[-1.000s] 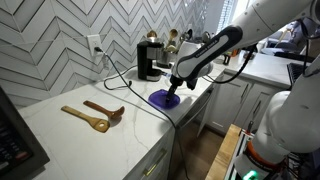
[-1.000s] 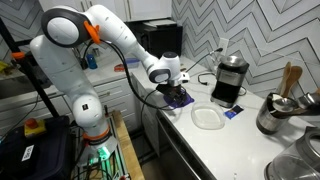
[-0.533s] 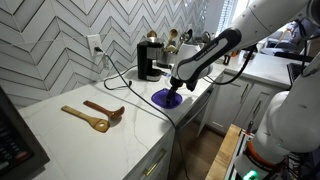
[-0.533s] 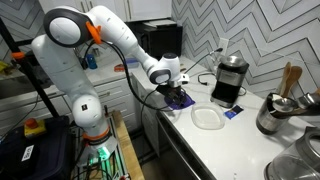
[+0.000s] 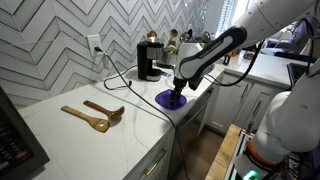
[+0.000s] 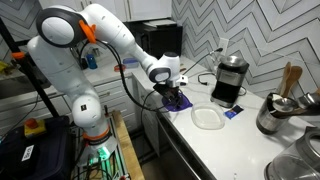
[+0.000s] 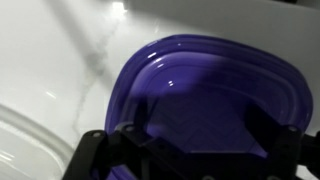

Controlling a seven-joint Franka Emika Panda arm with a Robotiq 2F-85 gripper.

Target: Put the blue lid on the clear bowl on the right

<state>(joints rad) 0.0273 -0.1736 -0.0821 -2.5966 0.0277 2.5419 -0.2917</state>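
Note:
The blue lid (image 5: 168,99) (image 6: 181,99) lies flat on the white counter close to its front edge. My gripper (image 5: 178,88) (image 6: 175,92) is down right over it, jaws open. In the wrist view the blue lid (image 7: 205,90) fills most of the picture. There the dark gripper (image 7: 198,140) reaches over the lid's near part, with nothing clamped between the jaws. The clear bowl (image 6: 207,118) sits on the counter just beyond the lid, and its rim (image 7: 22,140) shows at the wrist view's lower left. In the exterior view with the wooden spoons, I cannot make the bowl out.
A dark coffee maker (image 5: 150,60) (image 6: 230,80) stands against the tiled wall behind the lid, with its cord lying loose on the counter. Wooden spoons (image 5: 92,113) lie farther along the counter. Shiny metal containers (image 6: 285,112) stand at the far end.
The arm has shifted a little along the counter, and the blue lid under it appears to have slid slightly the same way. The jaws stay open.

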